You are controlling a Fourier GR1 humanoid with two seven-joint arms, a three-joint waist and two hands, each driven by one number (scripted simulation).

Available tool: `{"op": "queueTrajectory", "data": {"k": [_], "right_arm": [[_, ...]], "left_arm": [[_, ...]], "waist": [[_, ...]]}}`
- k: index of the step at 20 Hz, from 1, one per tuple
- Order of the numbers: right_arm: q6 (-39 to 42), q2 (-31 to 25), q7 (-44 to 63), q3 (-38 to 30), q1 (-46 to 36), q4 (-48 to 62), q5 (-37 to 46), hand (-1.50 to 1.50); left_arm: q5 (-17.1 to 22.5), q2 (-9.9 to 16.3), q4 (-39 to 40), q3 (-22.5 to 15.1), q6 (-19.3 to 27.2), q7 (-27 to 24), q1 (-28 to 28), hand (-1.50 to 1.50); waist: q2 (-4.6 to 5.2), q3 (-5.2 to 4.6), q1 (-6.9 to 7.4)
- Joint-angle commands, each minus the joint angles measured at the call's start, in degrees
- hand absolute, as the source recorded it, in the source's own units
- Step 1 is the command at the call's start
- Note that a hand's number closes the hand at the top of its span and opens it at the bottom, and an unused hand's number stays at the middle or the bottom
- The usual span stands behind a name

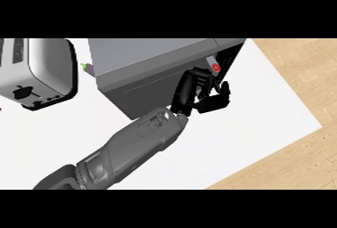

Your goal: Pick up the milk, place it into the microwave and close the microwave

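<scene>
Reaching arm: one grey forearm [141, 138] enters from the lower left edge and runs diagonally up and right across the white table [263, 129]. It is taken here as the right arm.
Right hand [201, 91]: black, set against the right front corner of the microwave [151, 67], just below its dark opening. Whether it is open, closed or gripping anything cannot be told.
Left hand: shows nowhere in the head view.
Milk [212, 63]: only a pale sliver with a red spot is visible, lying inside the dark opening at the microwave's right end, just above the right hand.
Milk orientation: the visible sliver slants, upper end leaning left and lower end right. The full long axis and the way the top points cannot be told.
Contact: hand and milk are very close. Touching or apart cannot be told.
Microwave: grey box at top centre, standing on the table, with a dark edge along its right side.
Toaster [39, 71]: white and black, at the left edge, apart from the microwave.
Floor [302, 67]: wood-patterned, beyond the table's right edge.
</scene>
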Motion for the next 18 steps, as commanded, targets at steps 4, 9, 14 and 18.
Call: {"op": "queueTrajectory", "data": {"k": [4,9,14,18], "right_arm": [[-0.9,-1.2,0.8,-3.7,0.6,-0.7,-1.3,-1.5],[-1.7,-1.1,1.5,-5.1,1.6,-1.7,-2.6,-1.5],[-2.4,-1.5,2.5,-6.5,2.8,-3.3,-3.5,-1.5],[-2.5,-1.0,2.7,-6.8,3.8,-4.8,-4.1,-1.5]], "left_arm": [[2.3,3.2,9.1,2.5,-1.9,0.8,-0.9,1.5],[3.5,4.6,10.5,1.6,-3.7,0.0,-1.0,-1.5],[4.9,5.2,11.1,0.9,-5.5,-1.0,-0.7,-1.5],[6.0,4.8,11.6,0.5,-6.6,-1.4,-0.9,-1.5]], "waist": [[0.46,-0.12,3.5],[0.59,-0.17,4.82],[0.23,-0.32,6.08],[0.09,-0.24,6.86]]}}
